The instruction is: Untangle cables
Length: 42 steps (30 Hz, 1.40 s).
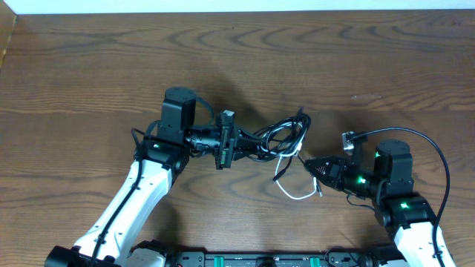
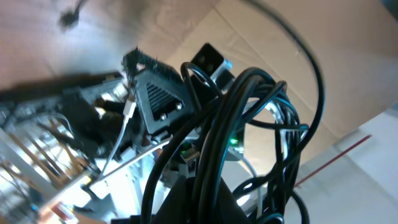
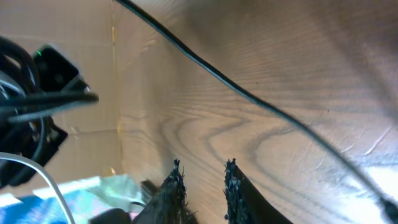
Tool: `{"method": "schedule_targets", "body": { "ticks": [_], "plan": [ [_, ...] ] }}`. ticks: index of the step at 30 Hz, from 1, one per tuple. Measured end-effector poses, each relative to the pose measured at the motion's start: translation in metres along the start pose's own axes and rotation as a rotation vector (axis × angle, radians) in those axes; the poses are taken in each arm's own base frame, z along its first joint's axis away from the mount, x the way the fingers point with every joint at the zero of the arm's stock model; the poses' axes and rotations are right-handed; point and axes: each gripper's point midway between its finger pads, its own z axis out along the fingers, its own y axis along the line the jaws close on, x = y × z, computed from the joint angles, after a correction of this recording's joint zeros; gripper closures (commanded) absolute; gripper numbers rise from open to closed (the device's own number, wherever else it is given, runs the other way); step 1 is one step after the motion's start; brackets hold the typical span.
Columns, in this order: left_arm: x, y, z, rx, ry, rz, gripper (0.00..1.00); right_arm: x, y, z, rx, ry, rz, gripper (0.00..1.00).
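L gripper (image 1: 239, 145) is clenched on black cables (image 1: 278, 133) at the bundle's left end. R gripper (image 3: 202, 183) is parted, empty, w/ white cord (image 1: 291, 195) just beside its tips.

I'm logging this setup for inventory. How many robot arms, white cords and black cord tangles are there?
Robot arms: 2, the left arm and the right arm
White cord: 1
Black cord tangle: 1, its strands too knotted to count singly
Total: 4
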Motion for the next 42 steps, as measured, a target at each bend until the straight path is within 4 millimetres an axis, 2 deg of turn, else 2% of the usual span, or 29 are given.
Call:
{"method": "schedule_targets", "body": {
  "ticks": [7,24,25,27,31,34,42],
  "plan": [
    [0.011,0.002,0.000,-0.012,0.061,-0.088,0.93,0.001,0.001,0.000,-0.005,0.005,0.107,0.76],
    [0.020,0.003,-0.001,-0.028,0.115,-0.170,0.92,0.000,0.000,0.000,-0.002,0.002,0.145,0.79],
    [0.020,0.003,-0.001,-0.028,0.115,-0.171,0.92,-0.001,-0.001,0.000,0.003,-0.003,0.145,0.77],
    [0.020,0.003,-0.001,-0.028,0.115,-0.172,0.93,-0.003,-0.003,0.000,0.017,-0.018,0.145,0.67],
    [0.020,0.003,-0.001,-0.028,0.115,-0.174,0.92,-0.009,-0.004,0.000,0.027,-0.047,0.103,0.67],
    [0.020,0.003,-0.001,-0.028,0.115,-0.174,0.93,-0.014,-0.001,0.000,0.017,-0.069,0.066,0.63],
    [0.020,0.003,-0.001,-0.028,0.115,-0.173,0.92,-0.028,0.020,-0.002,-0.051,-0.122,-0.226,0.56]
  ]
}}
